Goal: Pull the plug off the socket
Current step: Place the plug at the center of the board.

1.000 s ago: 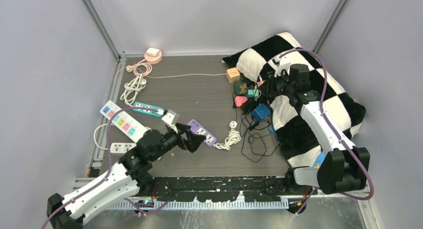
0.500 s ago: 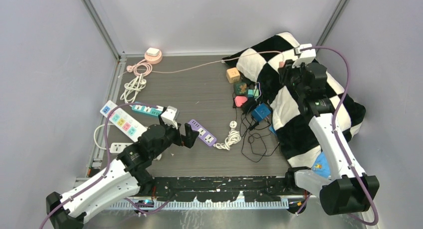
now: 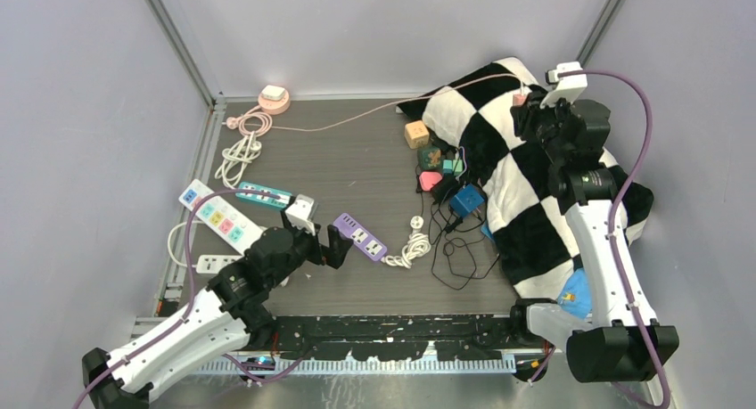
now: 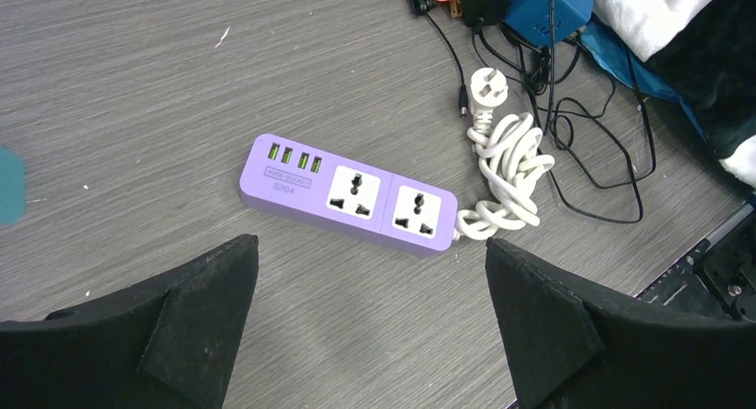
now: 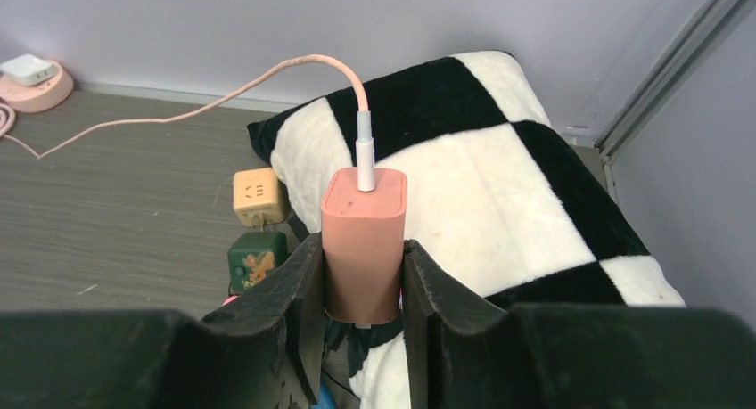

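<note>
— Where's the pink plug [image 5: 364, 240]?

— Between the fingers of the right gripper [image 5: 363, 259], upright, one finger pressed on each side. It is up over the checkered pillow [image 5: 499, 186] at the far right corner of the worktop [image 3: 357, 159]. Its lower end is hidden between the fingers.

— And its lead?

— The pink cable [image 5: 267, 79] leaves the top of the plug through a white connector, arches over and runs along the far edge to the round pink base [image 5: 36, 81] in the far left corner.

— What lies under that arm?

— Just beside the pillow's left edge, a yellow adapter [image 5: 256, 195] and a green adapter [image 5: 256, 257], close together. Nearer the front there is a blue cube [image 3: 466, 200] among black wires [image 4: 571, 115].

— The other arm?

— The left gripper [image 4: 370, 249] has its jaws spread wide and grips nothing. It hangs over the near left part of the worktop, above a purple power strip [image 4: 348, 193] that lies flat with both sockets bare. A white cord [image 4: 506, 173], bundled up, trails from the strip's right end. Other strips lie along the left edge, a white strip with coloured sockets [image 3: 218, 215] and a teal strip [image 3: 265, 194] among them.
</note>
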`<state>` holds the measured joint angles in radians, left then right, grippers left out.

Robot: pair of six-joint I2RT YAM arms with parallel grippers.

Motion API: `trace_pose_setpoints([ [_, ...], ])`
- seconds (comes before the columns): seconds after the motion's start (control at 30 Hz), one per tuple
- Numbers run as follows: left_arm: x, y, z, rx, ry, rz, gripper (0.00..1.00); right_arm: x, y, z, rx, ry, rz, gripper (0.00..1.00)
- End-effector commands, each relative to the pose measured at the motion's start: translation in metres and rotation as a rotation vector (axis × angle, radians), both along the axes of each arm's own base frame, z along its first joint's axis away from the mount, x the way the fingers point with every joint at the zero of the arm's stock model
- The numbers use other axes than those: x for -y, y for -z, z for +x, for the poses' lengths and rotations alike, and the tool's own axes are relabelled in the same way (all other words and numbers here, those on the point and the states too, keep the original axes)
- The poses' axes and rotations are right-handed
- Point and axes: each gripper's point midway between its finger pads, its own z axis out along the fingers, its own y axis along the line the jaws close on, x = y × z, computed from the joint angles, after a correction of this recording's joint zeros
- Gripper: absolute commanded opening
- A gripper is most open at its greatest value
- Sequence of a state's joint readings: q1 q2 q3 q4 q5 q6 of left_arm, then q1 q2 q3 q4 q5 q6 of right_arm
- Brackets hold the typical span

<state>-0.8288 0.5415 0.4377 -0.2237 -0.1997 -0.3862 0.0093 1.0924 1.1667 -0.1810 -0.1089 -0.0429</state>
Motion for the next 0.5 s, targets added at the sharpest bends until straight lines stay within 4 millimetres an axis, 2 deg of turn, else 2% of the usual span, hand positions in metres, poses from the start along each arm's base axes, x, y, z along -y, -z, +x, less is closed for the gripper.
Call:
trace_pose_setpoints([
  [0.0, -0.001, -0.005, 0.002, 0.017, -0.012, -0.028, 1.00, -0.021, -0.017, -0.015, 0.016, -0.166, -0.031, 0.01],
  [0.13, 0.003, 0.002, 0.000, 0.000, 0.003, -0.035, 1.00, -0.061, 0.042, -0.015, -0.179, -0.426, 0.010, 0.07],
  [0.27, 0.004, 0.007, -0.002, -0.009, 0.008, -0.058, 1.00, -0.069, 0.107, -0.002, -0.408, -0.477, 0.035, 0.07],
  [0.33, 0.005, 0.008, -0.003, -0.007, 0.007, -0.075, 1.00, -0.083, 0.134, 0.004, -0.480, -0.499, 0.027, 0.05],
  [0.47, 0.005, 0.013, -0.004, -0.013, 0.001, -0.106, 1.00, -0.083, 0.164, 0.022, -0.533, -0.433, -0.004, 0.05],
])
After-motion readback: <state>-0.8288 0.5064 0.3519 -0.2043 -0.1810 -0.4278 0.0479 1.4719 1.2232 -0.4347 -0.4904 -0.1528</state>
